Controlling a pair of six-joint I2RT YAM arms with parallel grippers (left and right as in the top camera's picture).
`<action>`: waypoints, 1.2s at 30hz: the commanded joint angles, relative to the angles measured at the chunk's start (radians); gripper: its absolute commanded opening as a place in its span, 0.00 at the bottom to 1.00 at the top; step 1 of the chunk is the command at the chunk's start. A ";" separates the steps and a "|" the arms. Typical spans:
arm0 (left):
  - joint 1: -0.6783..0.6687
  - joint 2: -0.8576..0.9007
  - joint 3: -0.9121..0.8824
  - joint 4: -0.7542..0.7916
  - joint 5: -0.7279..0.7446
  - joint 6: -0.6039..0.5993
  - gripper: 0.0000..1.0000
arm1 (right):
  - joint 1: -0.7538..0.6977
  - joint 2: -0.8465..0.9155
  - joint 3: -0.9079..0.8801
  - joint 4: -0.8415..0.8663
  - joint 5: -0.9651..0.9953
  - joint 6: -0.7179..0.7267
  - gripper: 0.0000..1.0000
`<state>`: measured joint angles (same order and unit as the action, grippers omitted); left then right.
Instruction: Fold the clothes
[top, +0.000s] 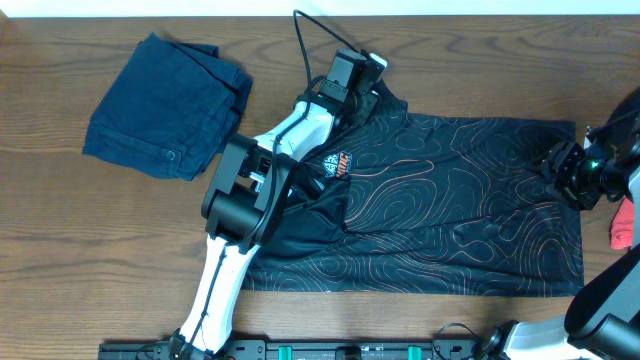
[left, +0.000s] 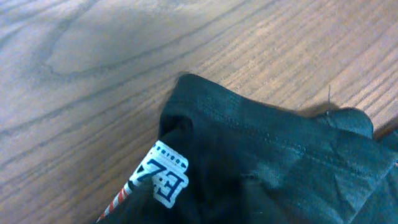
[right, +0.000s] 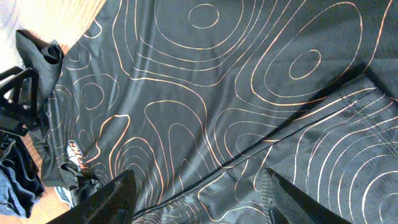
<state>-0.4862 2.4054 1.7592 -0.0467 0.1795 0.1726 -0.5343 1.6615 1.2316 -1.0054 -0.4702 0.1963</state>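
Observation:
The black jersey (top: 450, 200) with thin orange contour lines lies spread across the middle and right of the table, a small chest logo (top: 338, 165) facing up. My left gripper (top: 355, 75) is at the jersey's far top-left corner. In the left wrist view a bunched edge of the jersey (left: 280, 168) with a white neck label (left: 165, 180) fills the lower frame and hides the fingers, but the gripper is partly open and opening. My right gripper (top: 560, 172) hovers over the jersey's right edge. Its fingers (right: 199, 177) are wide apart above the jersey (right: 217, 93) and empty.
A folded navy denim garment (top: 165, 105) with a button lies at the far left of the table. A red garment (top: 625, 225) shows at the right edge behind my right arm. My left arm stretches diagonally over the jersey's left part.

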 joint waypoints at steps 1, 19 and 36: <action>0.003 -0.017 0.011 0.004 -0.009 0.003 0.64 | 0.010 -0.001 0.017 -0.002 0.004 -0.024 0.63; 0.008 0.060 0.010 0.025 -0.009 0.002 0.45 | 0.012 -0.001 0.016 -0.065 0.010 -0.037 0.61; 0.010 -0.204 0.010 -0.106 -0.009 0.007 0.06 | 0.012 -0.001 0.016 0.048 0.010 -0.034 0.61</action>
<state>-0.4843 2.3329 1.7649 -0.1356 0.1795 0.1654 -0.5339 1.6615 1.2316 -0.9810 -0.4549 0.1741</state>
